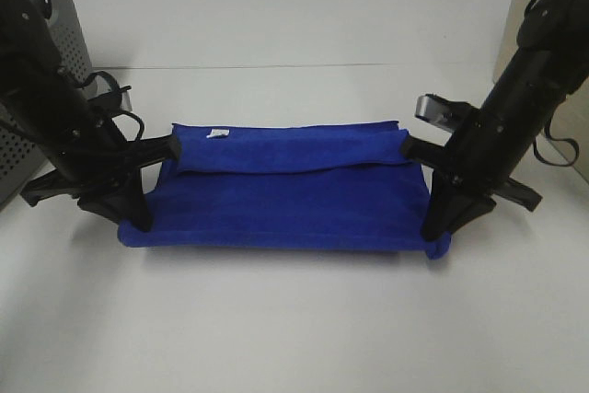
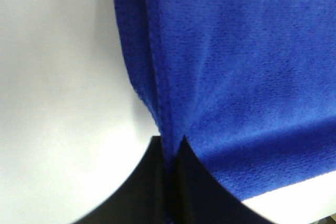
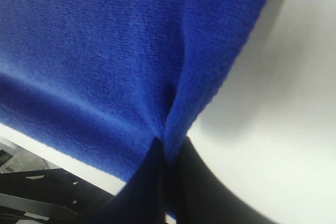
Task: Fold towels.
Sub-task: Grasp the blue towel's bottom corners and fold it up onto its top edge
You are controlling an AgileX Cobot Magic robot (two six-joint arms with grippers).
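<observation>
Royal-blue plush rectangular towel (image 1: pixel 285 195) lies partly folded on the white table (image 1: pixel 294 319), its short edges clamped between the fingers of the left gripper (image 2: pixel 170 150) and right gripper (image 3: pixel 167 145).

Bright, even light from above; my wrist feeds are soft.

From the high camera I see the white counter (image 1: pixel 294 319) nearly washed out, with only faint shadows under the towel (image 1: pixel 285 204). Both wrist views are blurred: the left fingers (image 2: pixel 152 182) and right fingers (image 3: pixel 199 192) sit out of focus, the pile looks smeared, and a soft grey shadow edges the cloth.
</observation>
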